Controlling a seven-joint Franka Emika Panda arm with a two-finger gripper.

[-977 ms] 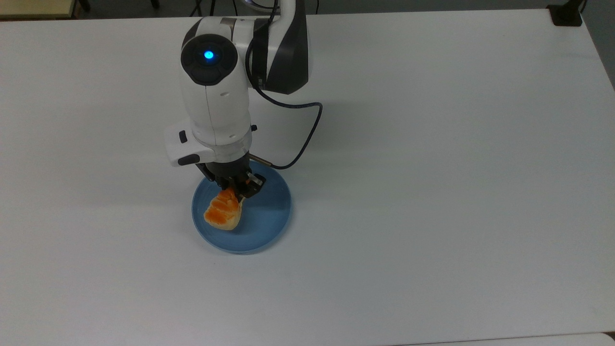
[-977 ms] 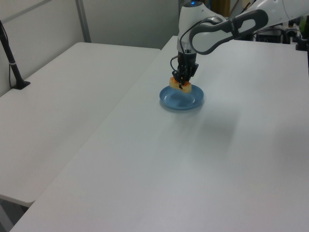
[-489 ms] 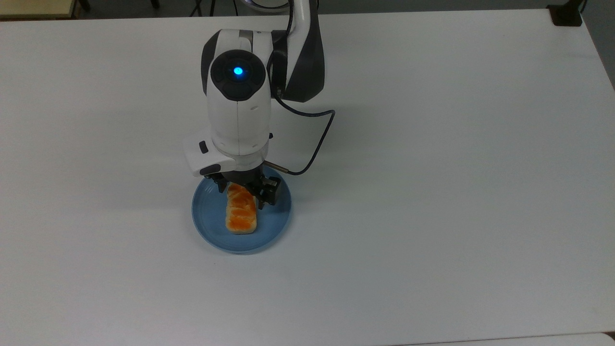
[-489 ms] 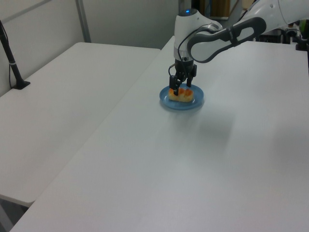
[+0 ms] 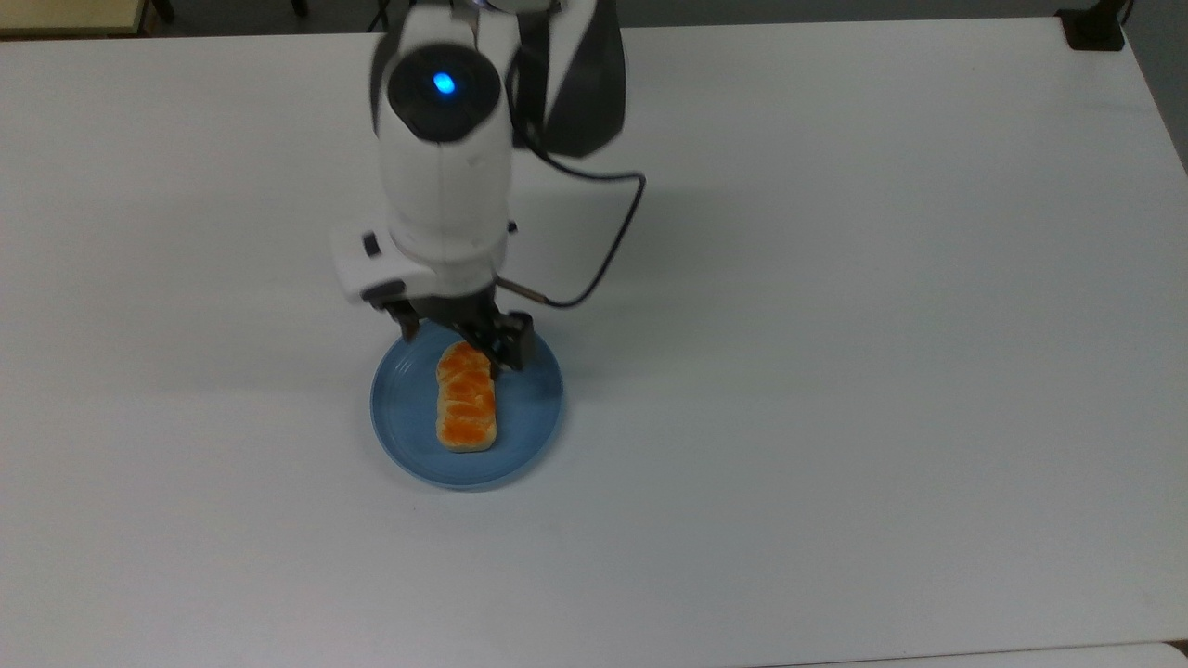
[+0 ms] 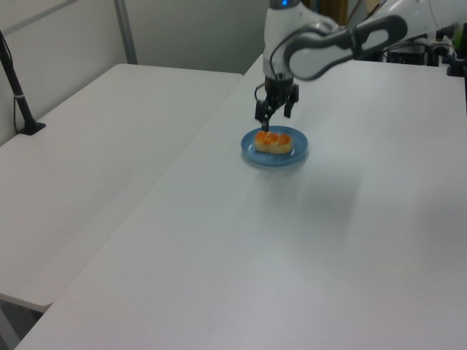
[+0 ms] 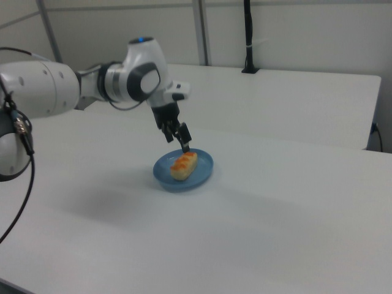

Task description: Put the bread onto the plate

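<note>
The bread lies flat across the middle of the blue plate, orange-brown top up, free of the fingers. My gripper hangs open just above the loaf's end nearest the arm, one finger on each side. In the left view the bread rests on the plate with the gripper lifted a little over it. The right view gives the same: bread, plate, gripper above and apart from the loaf.
The white table spreads wide around the plate. A black cable loops off the wrist. A black clamp sits at the top view's far right corner. A second table with a black post adjoins.
The bread went from tilted in the shut fingers to lying flat on the plate. The fingers opened and the gripper rose off the loaf.
</note>
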